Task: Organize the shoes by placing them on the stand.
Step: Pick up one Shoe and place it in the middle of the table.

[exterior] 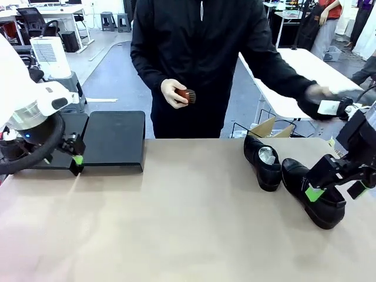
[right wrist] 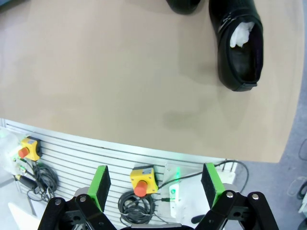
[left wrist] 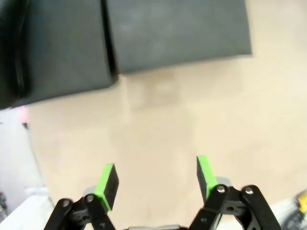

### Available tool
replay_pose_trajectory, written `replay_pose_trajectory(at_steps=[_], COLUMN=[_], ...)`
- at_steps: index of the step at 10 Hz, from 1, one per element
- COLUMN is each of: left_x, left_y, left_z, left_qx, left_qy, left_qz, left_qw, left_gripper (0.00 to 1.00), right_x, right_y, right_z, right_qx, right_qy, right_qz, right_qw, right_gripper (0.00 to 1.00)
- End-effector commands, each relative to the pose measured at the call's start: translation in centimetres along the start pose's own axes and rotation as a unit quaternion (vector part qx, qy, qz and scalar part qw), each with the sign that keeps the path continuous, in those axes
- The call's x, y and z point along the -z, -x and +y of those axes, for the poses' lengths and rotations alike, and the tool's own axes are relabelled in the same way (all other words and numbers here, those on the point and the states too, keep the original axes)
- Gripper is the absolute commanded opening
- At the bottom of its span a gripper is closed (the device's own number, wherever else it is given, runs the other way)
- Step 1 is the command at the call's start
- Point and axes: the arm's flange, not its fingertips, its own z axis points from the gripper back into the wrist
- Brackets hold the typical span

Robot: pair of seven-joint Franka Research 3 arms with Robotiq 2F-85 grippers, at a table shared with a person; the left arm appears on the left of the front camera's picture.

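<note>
Black dress shoes (exterior: 262,161) | 2 lie on table (exterior: 188,235) right side, well apart from stand (exterior: 114,138) | right gripper (exterior: 339,189) spread, still, high up past table edge, not over nearer shoe (exterior: 329,214) | left gripper (left wrist: 156,179) spread, empty, before stand

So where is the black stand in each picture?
Front view: the stand sits at the left on the tan table top.
Left wrist view: it runs across the top, two platforms side by side.
Right wrist view: faces a shoe and the tan table top's edge instead.
Shared landmark: the tan table top.
</note>
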Motion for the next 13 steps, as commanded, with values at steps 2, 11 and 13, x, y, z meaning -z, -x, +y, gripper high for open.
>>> replay_pose_trajectory(at_steps=[2,11,13], left_x=[0.0,-0.3,-0.7], left_y=[0.0,6.8,6.3], left_z=[0.0,-8.9,-9.2], left_qx=[0.0,-0.078,-0.069], left_qy=[0.0,0.106,0.104], left_qz=[0.0,0.018,0.023], left_qw=[1.0,0.991,0.992], left_gripper=[0.85,0.85,0.85], right_x=[-0.1,-0.1,-0.1], right_y=[-0.1,-0.1,-0.1], right_z=[0.0,0.0,0.0], right_qx=[0.004,0.004,0.004], right_qy=[-0.001,-0.001,-0.001], right_qz=[-0.006,-0.006,-0.006], right_qw=[1.0,1.0,1.0], right_gripper=[1.0,1.0,1.0])
